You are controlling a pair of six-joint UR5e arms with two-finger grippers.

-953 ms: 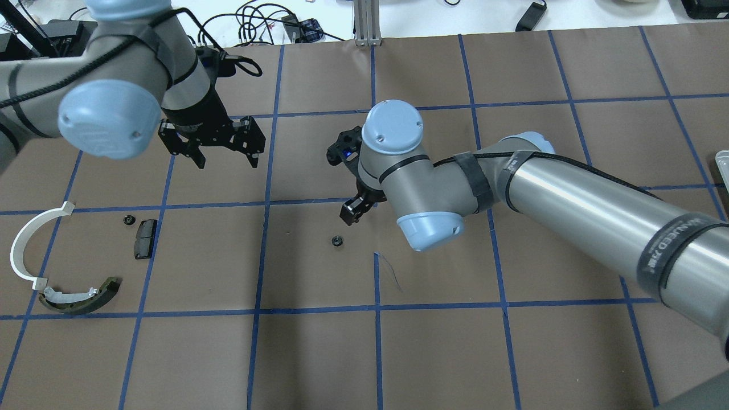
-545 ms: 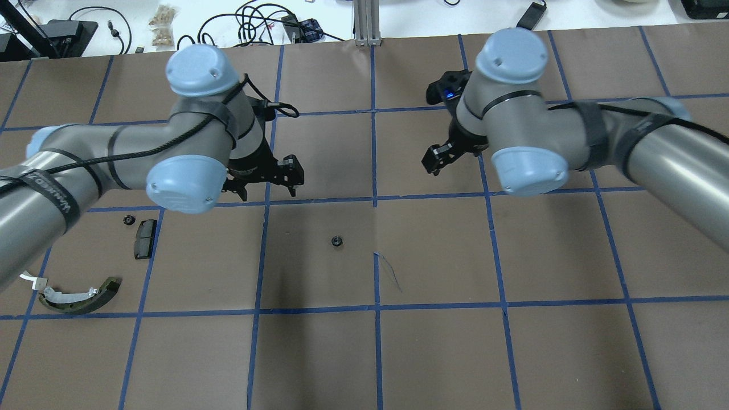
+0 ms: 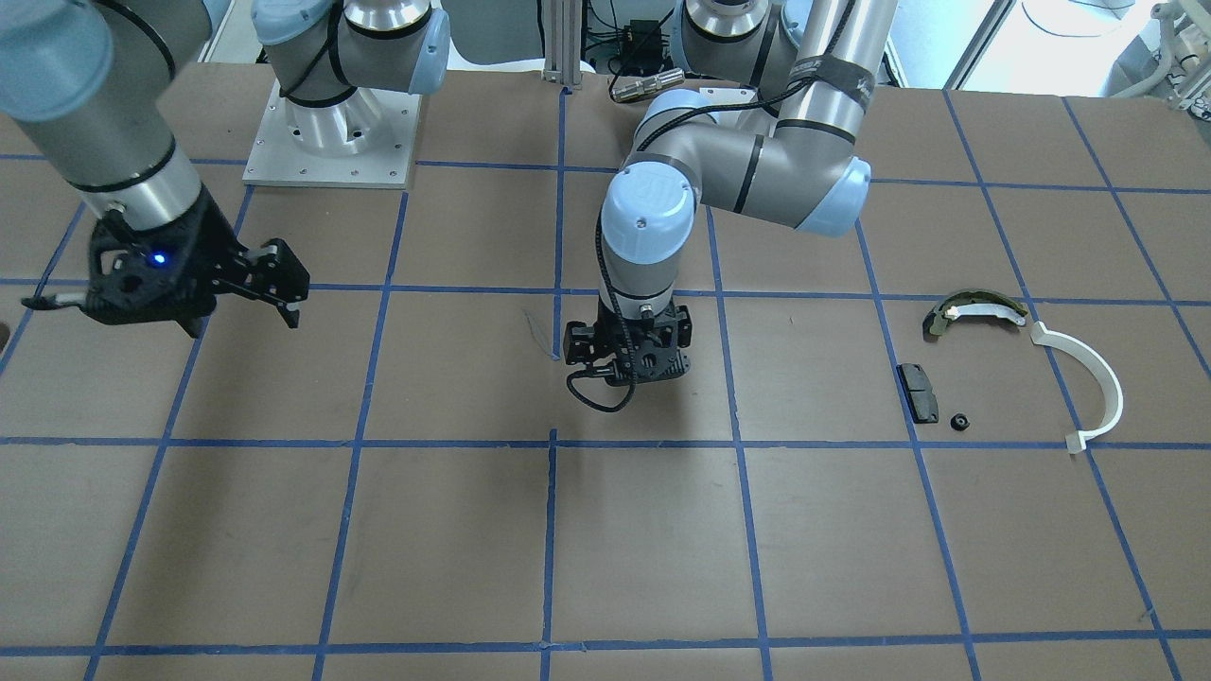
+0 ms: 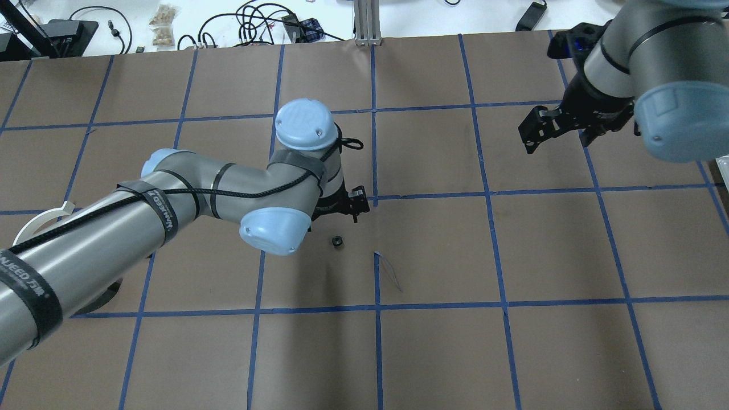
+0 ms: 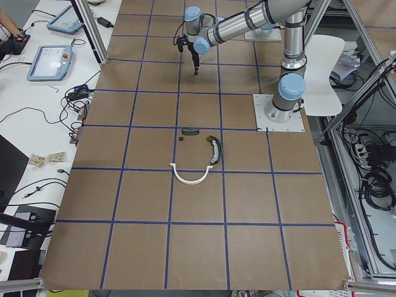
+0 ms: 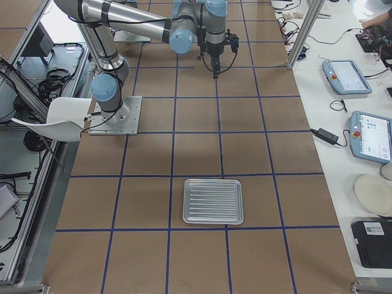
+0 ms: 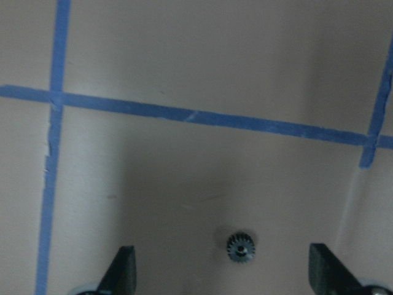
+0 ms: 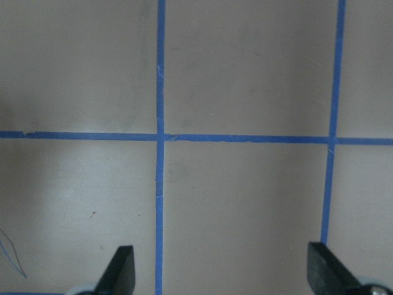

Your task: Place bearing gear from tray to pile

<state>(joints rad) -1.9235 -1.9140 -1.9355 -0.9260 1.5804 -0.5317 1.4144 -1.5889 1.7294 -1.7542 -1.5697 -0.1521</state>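
A small black bearing gear (image 4: 337, 241) lies on the brown table near the middle. In the left wrist view the gear (image 7: 241, 246) sits between the open fingers, a little right of centre. My left gripper (image 4: 348, 208) hangs open just over it and hides it in the front view (image 3: 629, 364). The pile lies at the table's left end: a white arc (image 3: 1090, 380), an olive-and-white shoe (image 3: 974, 310), a black pad (image 3: 918, 392) and a second small gear (image 3: 960, 421). My right gripper (image 4: 555, 128) is open and empty, far to the right.
An empty silver ribbed tray (image 6: 213, 201) lies at the table's right end. Blue tape lines form a grid on the brown table (image 4: 433, 353). My left arm (image 4: 114, 239) covers most of the pile in the overhead view. Cables lie beyond the far edge.
My left arm has swung right, bringing its open gripper over the gear. My right arm has drawn back to the far right. The gear has not moved.
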